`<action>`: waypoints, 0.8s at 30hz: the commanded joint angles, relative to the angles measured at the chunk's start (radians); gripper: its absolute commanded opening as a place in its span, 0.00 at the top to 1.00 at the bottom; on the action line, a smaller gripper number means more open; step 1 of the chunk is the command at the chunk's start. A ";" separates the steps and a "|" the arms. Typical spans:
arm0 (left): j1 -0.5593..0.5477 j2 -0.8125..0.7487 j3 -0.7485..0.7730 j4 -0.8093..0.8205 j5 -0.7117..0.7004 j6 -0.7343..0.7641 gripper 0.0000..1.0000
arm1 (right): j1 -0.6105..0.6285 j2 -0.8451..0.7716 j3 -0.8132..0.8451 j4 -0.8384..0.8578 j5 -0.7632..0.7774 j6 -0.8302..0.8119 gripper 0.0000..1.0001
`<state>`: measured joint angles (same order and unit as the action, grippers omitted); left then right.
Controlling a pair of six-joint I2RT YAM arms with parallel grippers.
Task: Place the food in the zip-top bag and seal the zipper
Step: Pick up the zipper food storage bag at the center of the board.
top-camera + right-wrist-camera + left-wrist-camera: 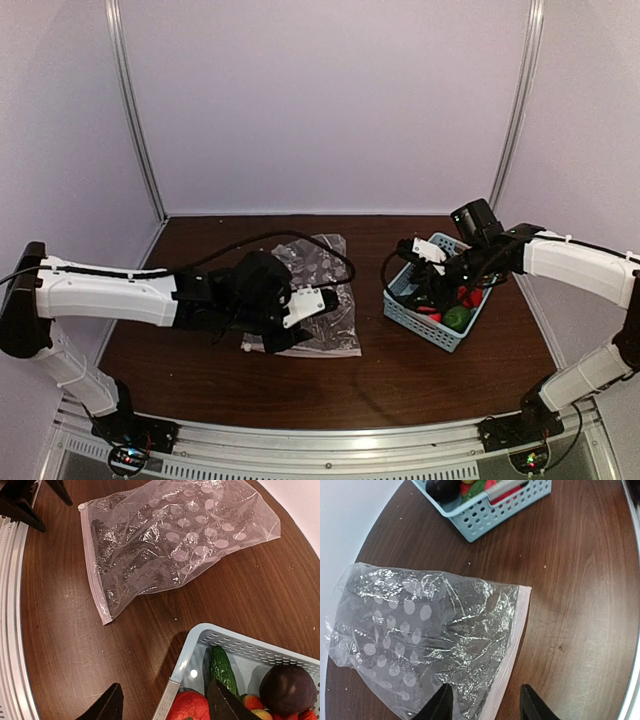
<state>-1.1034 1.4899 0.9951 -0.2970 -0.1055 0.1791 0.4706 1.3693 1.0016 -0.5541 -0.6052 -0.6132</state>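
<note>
Bag location: the clear crinkly dotted zip-top plastic bag (430, 630) lies flat on the brown wooden table (580, 605), directly ahead of the left hand (486, 690).
Zipper: the narrow whitish press-seal strip (512, 645) runs below that hand's fingers.
Bag handling: judged very light, limp and slippery; pinch one lip beside the strip.
Food location: red toy tomato (187, 706), green toy cucumber (220, 667) and dark purple toy eggplant (287, 690) lie in the light-blue slotted plastic basket (230, 640), below the right hand (165, 685).
Food handling: judged light, firm, rounded; grip across the middle.
Left hand: low, fingers apart, clamping nothing.
Right hand: fingers apart, above the basket wall, holding nothing.
</note>
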 commanded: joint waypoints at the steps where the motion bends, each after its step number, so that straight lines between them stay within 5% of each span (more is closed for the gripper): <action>1: -0.043 0.119 0.068 -0.090 -0.123 0.155 0.56 | -0.031 -0.039 -0.043 0.066 -0.023 0.074 0.41; 6: -0.073 0.235 0.149 -0.136 -0.228 0.189 0.60 | -0.035 -0.052 -0.059 0.089 -0.014 0.098 0.38; 14: -0.076 0.331 0.202 -0.177 -0.256 0.248 0.49 | -0.036 -0.042 -0.069 0.097 0.000 0.092 0.38; 24: -0.076 0.391 0.193 -0.155 -0.303 0.313 0.54 | -0.046 -0.035 -0.071 0.106 0.013 0.096 0.38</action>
<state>-1.1763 1.8431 1.1740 -0.4713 -0.3538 0.4473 0.4335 1.3350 0.9398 -0.4664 -0.6056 -0.5266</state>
